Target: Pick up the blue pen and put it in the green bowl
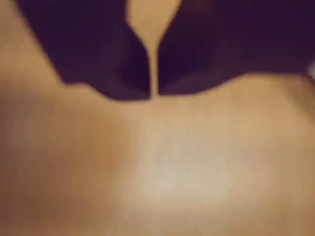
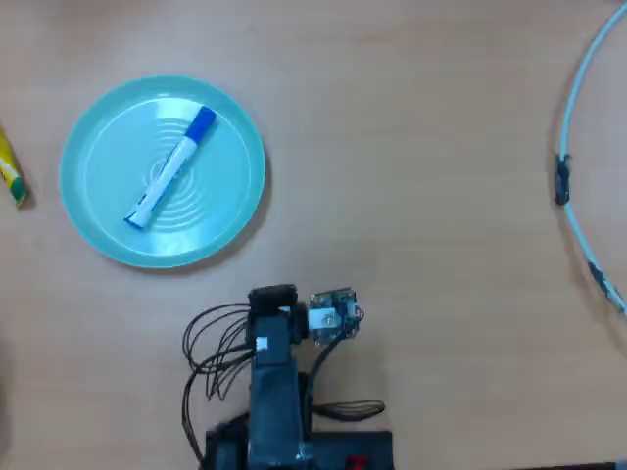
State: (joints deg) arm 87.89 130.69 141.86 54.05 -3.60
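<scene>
In the overhead view the blue pen (image 2: 174,166) lies slantwise inside the green bowl (image 2: 227,201), its blue cap toward the upper right, across the bowl's centre rings. The arm (image 2: 274,382) is folded back at the bottom of that view, below and to the right of the bowl and well apart from it. In the wrist view my gripper (image 1: 153,93) shows as two dark jaws brought together, with only a thin slit between them and nothing held. It hangs close over bare, blurred wooden table. Pen and bowl do not show in the wrist view.
A yellow-green object (image 2: 10,174) lies at the left edge of the overhead view, beside the bowl. A light-blue curved cable (image 2: 571,211) runs along the right edge. Black wires (image 2: 211,352) loop beside the arm's base.
</scene>
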